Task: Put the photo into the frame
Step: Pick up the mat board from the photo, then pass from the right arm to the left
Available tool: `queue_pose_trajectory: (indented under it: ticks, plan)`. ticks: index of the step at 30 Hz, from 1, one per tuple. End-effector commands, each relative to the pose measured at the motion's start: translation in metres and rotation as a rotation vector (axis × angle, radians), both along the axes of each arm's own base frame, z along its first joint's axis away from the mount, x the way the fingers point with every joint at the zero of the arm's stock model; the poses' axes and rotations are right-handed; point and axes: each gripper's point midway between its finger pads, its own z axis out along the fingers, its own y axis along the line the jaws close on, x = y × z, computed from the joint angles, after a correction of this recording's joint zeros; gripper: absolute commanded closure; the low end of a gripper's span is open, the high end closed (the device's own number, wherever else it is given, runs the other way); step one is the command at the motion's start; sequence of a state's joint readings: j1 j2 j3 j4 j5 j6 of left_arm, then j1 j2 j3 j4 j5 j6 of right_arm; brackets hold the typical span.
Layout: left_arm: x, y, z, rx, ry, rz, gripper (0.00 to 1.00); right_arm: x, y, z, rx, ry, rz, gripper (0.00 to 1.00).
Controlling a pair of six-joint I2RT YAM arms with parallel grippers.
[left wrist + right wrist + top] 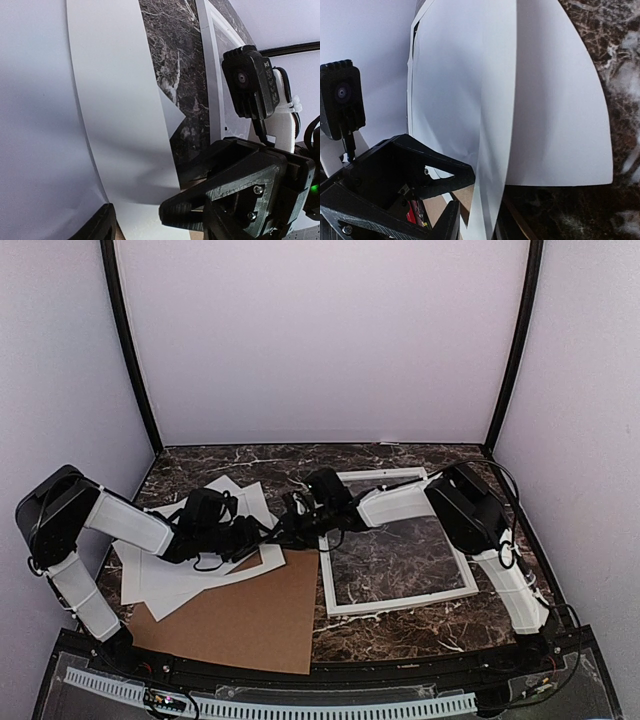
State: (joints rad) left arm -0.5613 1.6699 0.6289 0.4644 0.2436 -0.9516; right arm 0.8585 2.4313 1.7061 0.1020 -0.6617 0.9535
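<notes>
Marble veined in white is seen as the top of the table [400, 455], and the frame [400, 601] is laid flat on its right half, the dark stone showing through the clear centre. Just left of the frame a brown cardboard sheet [250, 620] is laid near the front edge. A loose pile of white sheets [160, 575] is spread beyond it, overlapping its far side. The printed side of the photo is shown in no view, and which of the white sheets it may be cannot be told.

The left gripper [268, 532] and the right gripper [298, 516] are held tip to tip over the right edge of the pile, close to the frame's left rail. In the right wrist view one white sheet [455, 90] is seen bowed upward off the pile, its curled edge running down between that gripper's own fingers. Whether the edge is actually pinched cannot be told, since the tips are cut off at the bottom of the view. The left gripper's jaws are seen spread, with nothing clamped between them. A second white sheet [560, 125] is seen lying flat on the table behind the bowed one
</notes>
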Motion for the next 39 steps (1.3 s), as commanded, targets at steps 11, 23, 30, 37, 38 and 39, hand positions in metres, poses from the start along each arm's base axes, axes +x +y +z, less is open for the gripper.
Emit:
queue_pose_trajectory:
  ticks: [11,23,30,37,38,39]
  plan:
    - [0.004,-0.012,0.036,-0.041,-0.102,-0.054,0.37,0.013,-0.023,0.037,0.031,-0.083,0.001,1.00]
    - [0.027,-0.023,0.171,0.184,-0.560,-0.305,0.14,-0.003,-0.123,0.105,-0.142,-0.321,0.131,1.00]
    - [0.030,-0.023,0.225,0.403,-0.780,-0.516,0.13,-0.047,-0.186,0.162,-0.260,-0.540,0.310,1.00]
    - [0.032,-0.044,0.246,0.420,-0.860,-0.760,0.12,-0.091,-0.223,0.221,-0.236,-0.708,0.390,1.00]
    - [0.034,-0.046,0.246,0.424,-0.858,-0.778,0.12,-0.096,-0.228,0.225,-0.240,-0.720,0.397,1.00]
    - [0.036,-0.049,0.247,0.428,-0.852,-0.812,0.12,-0.098,-0.232,0.229,-0.244,-0.733,0.399,1.00]
